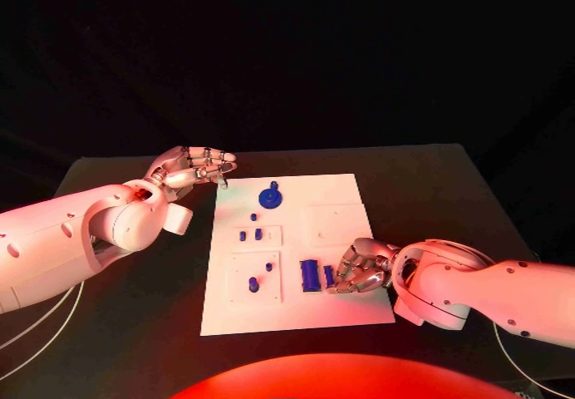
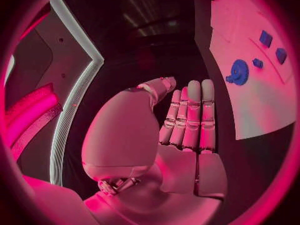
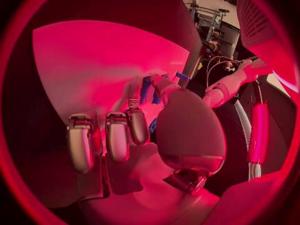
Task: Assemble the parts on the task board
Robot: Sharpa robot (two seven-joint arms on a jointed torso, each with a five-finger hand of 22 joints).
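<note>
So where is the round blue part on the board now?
In the head view the round blue part lies at the far end of the task board, nearest the left hand, which hovers just off the board's far left corner.

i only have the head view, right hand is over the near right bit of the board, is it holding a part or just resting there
Observer: In the right wrist view the right hand has its fingertips by a small blue part; a firm grip I cannot confirm.
Operator: what about the left hand, anything in it
Observer: The left wrist view shows the left hand with flat, straight fingers and nothing in it.
Operator: is it over the board
Observer: No, it sits off the task board edge, beside the round blue part.
</note>
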